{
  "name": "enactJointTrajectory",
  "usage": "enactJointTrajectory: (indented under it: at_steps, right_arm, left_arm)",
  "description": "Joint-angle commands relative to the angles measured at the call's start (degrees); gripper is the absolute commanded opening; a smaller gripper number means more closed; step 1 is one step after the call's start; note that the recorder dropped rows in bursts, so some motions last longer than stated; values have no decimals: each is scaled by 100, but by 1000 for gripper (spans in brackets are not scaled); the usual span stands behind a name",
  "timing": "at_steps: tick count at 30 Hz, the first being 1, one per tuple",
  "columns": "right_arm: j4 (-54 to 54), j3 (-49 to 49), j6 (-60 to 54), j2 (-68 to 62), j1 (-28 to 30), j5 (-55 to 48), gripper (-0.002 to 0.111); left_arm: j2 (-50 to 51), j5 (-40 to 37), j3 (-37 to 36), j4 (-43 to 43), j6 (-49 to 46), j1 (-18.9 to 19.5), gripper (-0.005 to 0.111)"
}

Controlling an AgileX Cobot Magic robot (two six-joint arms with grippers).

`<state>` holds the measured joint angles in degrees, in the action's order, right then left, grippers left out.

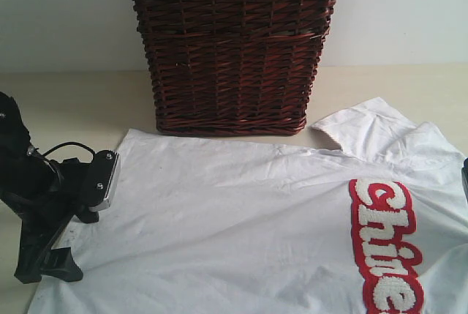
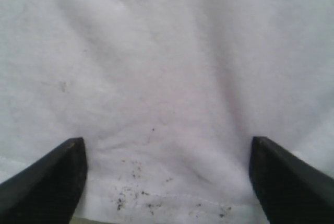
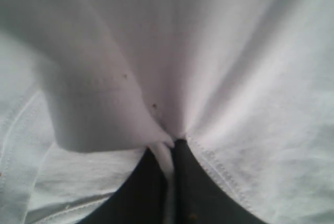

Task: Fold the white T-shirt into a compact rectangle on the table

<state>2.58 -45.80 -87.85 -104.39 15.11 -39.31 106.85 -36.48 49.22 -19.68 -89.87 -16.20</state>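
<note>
The white T-shirt [image 1: 234, 211] lies spread flat on the table [image 1: 66, 102], with its red lettered band [image 1: 384, 244] toward the right and one sleeve [image 1: 365, 127] pointing to the back. My left gripper [image 2: 167, 143] is open at the shirt's left edge, its two dark fingers [image 2: 47, 182] standing wide apart over the speckled hem with nothing between them. My right gripper [image 3: 171, 143] is shut on a pinched fold of the T-shirt [image 3: 235, 78]. In the exterior view only a dark sliver of the right gripper [image 1: 465, 178] shows at the right edge.
A dark red-brown wicker basket [image 1: 234, 50] with a pale lace-trimmed liner stands at the back centre, just behind the shirt's far edge. The black left arm [image 1: 44, 197] with its cable occupies the left front of the table.
</note>
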Motion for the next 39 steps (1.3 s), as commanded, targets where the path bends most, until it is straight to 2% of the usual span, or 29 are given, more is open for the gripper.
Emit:
enactJointTrajectory:
  at_steps: [1,39]
  right_arm:
    - [143,153,-29,-257,29,-339,0]
    - [-32,153,-45,-257,29,-251,0]
  left_arm:
    - [249,405,-131,-67,-14,-31,82]
    - [249,405,-131,-224,8,-31,82]
